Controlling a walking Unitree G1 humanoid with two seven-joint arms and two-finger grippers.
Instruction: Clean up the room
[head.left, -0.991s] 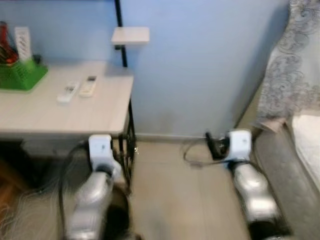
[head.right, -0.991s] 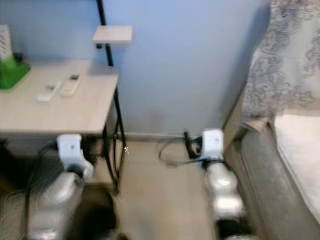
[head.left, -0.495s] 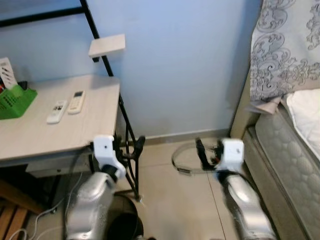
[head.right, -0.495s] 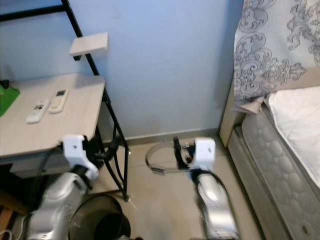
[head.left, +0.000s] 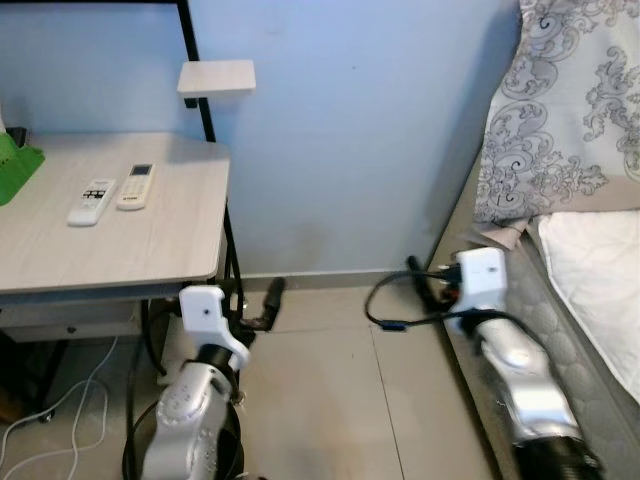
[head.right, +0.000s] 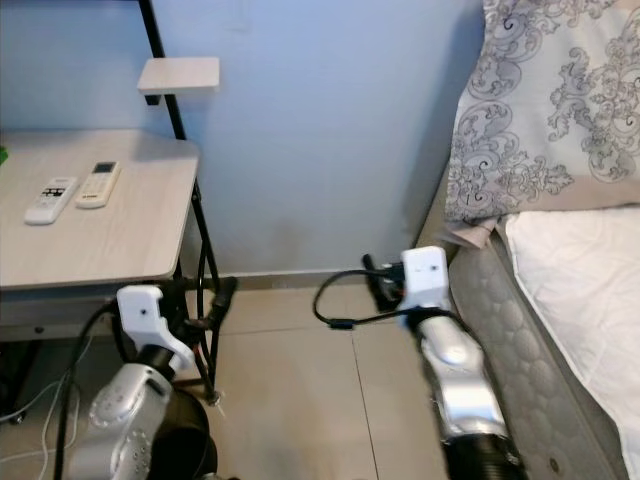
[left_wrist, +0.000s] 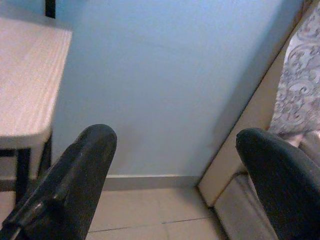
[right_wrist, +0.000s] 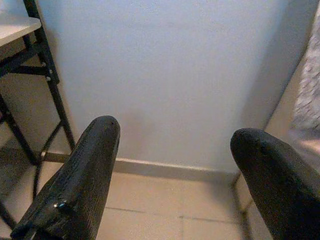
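Observation:
Two white remote controls, one (head.left: 92, 201) beside the other (head.left: 134, 185), lie on the pale wooden desk (head.left: 170, 245) at my left. A green basket (head.left: 15, 162) pokes in at the desk's far left edge. My left gripper (head.left: 266, 304) hangs low beside the desk's black leg, open and holding nothing; in its wrist view (left_wrist: 175, 137) it faces the blue wall. My right gripper (head.left: 424, 284) is open too and empty, held over the floor close to the bed; between its fingers (right_wrist: 177, 131) I see wall and skirting.
A bed fills the right side: grey mattress (head.left: 585, 395), white sheet (head.left: 600, 270), patterned pillow (head.left: 560, 110). A small shelf (head.left: 216, 77) juts from the black rack. A dark round bin (head.right: 190, 440) stands under my left arm. White cables (head.left: 45, 440) trail below the desk. Tiled floor (head.left: 320, 400) lies between desk and bed.
The whole picture has shifted and sharpened as the camera moved; the bed now stands closer on the right. Both arms keep the same raised pose, grippers still open.

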